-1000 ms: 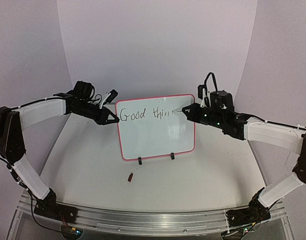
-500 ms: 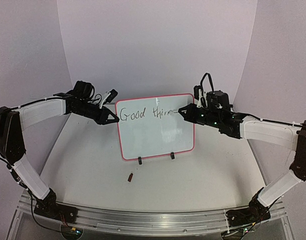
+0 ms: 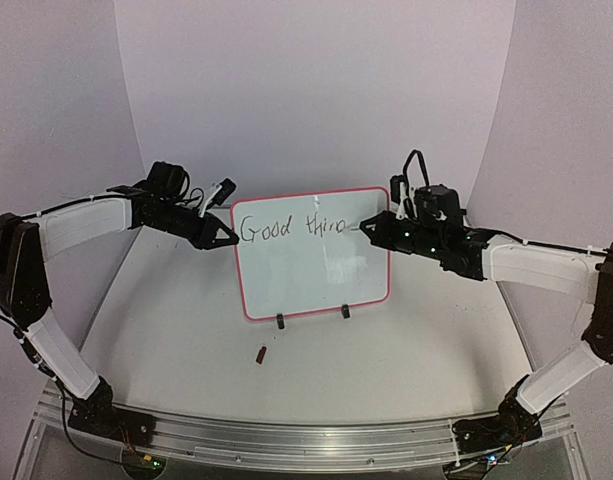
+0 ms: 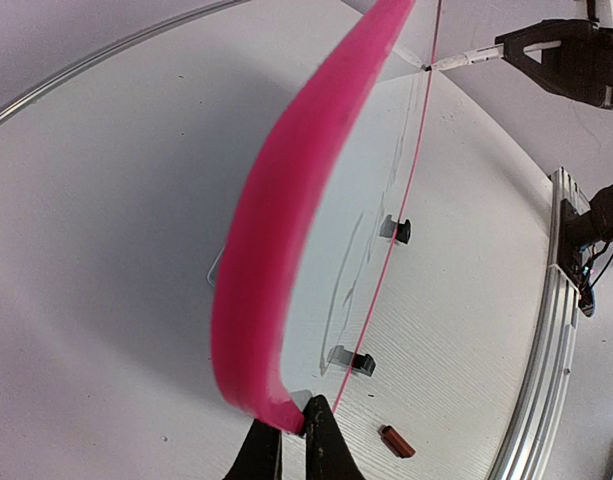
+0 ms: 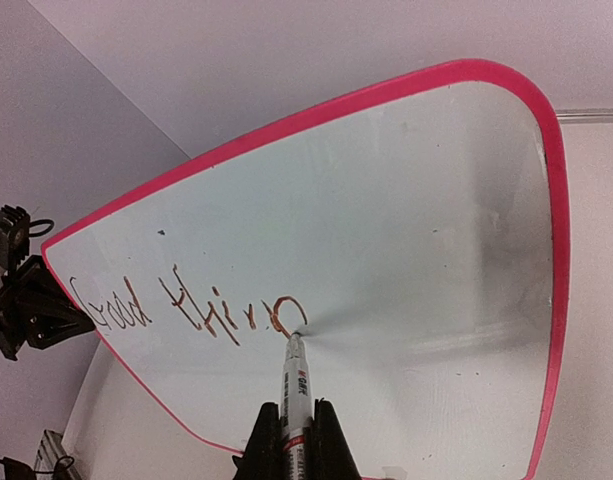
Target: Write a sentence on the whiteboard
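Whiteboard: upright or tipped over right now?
Upright: the whiteboard stands on its two black feet, with the left gripper shut on its edge.

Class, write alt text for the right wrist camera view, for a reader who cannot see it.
The right tool grips a marker whose tip touches the whiteboard at the end of an unfinished brown sentence reading "Good thin" plus a partial letter. The board is white with a pink frame, and the left tool meets its left edge.

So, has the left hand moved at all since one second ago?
No. The left hand stays pinched on the left edge of the whiteboard, at the same place up and left of the small red piece lying in front.
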Robot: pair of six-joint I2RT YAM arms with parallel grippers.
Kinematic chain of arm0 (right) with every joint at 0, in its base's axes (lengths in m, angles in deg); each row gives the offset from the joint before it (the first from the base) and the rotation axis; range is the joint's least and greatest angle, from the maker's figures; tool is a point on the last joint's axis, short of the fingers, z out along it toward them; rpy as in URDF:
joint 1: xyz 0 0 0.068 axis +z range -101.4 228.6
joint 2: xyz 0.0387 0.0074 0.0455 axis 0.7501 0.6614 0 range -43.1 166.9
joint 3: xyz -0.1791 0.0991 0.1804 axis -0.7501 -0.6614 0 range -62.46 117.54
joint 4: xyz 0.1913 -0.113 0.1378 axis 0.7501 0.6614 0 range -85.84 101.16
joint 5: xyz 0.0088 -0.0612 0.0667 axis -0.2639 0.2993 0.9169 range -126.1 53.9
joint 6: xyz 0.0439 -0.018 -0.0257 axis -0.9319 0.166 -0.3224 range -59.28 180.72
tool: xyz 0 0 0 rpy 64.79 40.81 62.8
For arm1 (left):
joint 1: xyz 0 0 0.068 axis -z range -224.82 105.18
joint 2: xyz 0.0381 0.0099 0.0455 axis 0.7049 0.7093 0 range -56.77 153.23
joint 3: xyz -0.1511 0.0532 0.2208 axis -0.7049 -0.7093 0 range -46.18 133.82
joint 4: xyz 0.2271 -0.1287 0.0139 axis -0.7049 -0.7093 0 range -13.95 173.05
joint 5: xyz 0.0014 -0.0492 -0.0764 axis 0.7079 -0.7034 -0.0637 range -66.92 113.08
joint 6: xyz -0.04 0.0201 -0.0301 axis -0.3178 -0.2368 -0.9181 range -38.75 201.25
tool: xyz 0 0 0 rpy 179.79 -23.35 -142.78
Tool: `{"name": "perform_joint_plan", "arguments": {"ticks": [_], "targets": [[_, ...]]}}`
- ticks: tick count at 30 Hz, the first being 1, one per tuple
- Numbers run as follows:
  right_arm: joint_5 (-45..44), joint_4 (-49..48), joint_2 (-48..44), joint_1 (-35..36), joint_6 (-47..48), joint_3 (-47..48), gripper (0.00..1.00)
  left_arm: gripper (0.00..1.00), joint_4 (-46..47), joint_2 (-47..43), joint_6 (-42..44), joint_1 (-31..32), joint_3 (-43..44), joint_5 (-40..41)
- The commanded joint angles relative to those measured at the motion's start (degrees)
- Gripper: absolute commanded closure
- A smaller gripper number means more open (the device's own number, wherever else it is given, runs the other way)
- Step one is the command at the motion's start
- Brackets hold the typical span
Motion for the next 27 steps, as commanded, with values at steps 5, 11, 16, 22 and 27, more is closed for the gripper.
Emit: {"name": "perform_joint_plan", "arguments": {"ticks": [5, 11, 16, 22, 27], "targets": [[-2.60, -0.58, -2.67, -0.35, 1.33, 1.97, 1.00, 1.00, -1.40, 0.72, 2.52, 0.46, 1.17, 4.37], [-2.62, -0.58, -2.57, -0.34, 1.44, 1.89, 1.00, 1.00, -1.40, 0.70, 2.46, 0.45, 1.22, 4.38], [-2.04, -0.55, -2.05, -0.35, 0.90, 0.90, 1.00, 1.00, -1.38, 0.70, 2.52, 0.43, 1.18, 4.37], [-0.40, 0.26, -1.16, -0.35, 0.35, -0.29, 1.00, 1.00, -1.42, 0.79, 2.48, 0.43, 1.18, 4.33], [0.62, 0.65, -0.80, -0.32, -0.35, -1.49, 1.00, 1.00, -1.44, 0.76, 2.46, 0.43, 1.19, 4.26]]}}
